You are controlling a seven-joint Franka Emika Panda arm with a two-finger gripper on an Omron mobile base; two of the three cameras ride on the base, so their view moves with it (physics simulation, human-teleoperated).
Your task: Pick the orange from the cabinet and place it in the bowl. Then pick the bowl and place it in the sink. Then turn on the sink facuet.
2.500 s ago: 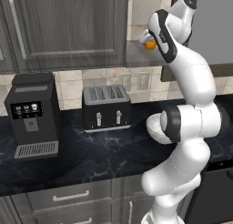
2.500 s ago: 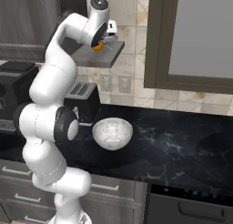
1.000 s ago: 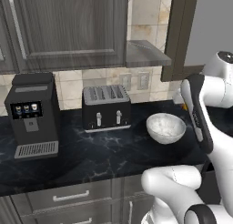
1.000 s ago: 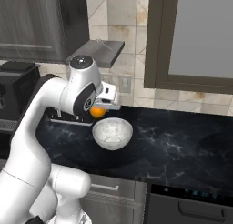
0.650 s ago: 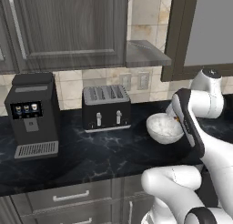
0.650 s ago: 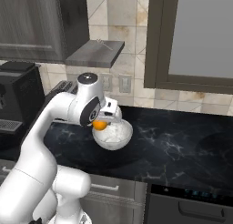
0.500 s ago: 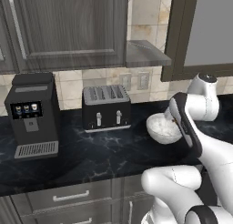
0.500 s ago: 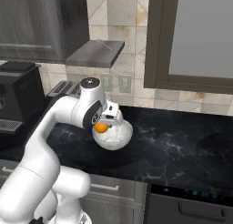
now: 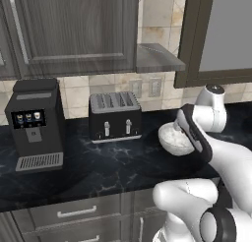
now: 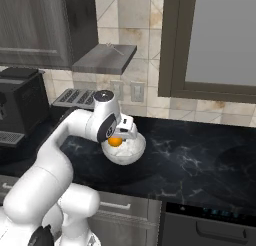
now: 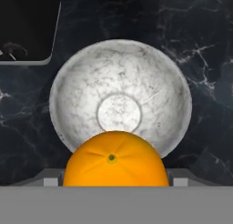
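Note:
My gripper [image 10: 119, 138] is shut on the orange [image 11: 115, 161], a bright round fruit also seen at the hand's tip [image 10: 115, 141]. It hangs just over the near rim of the white marbled bowl [image 11: 82, 91], which stands on the black counter [image 10: 129, 152] and is partly hidden by my forearm in the left base view [image 9: 171, 136]. The bowl's inside holds nothing. The cabinet [image 10: 217, 40] hangs above on the left, its grey shelf [image 10: 106, 57] bare. A corner of the dark toaster [image 11: 27, 27] lies beside the bowl.
A black toaster [image 9: 114, 115] and a black coffee machine [image 9: 35, 123] stand on the marbled counter [image 9: 98, 162] left of the bowl. Dark wood-grain cabinets [image 9: 74, 29] hang above them. Drawers run below the counter's front edge.
The arm has swung down from the cabinet shelf with the orange in its grip. Over the last second it lowered the fruit to just above the bowl.

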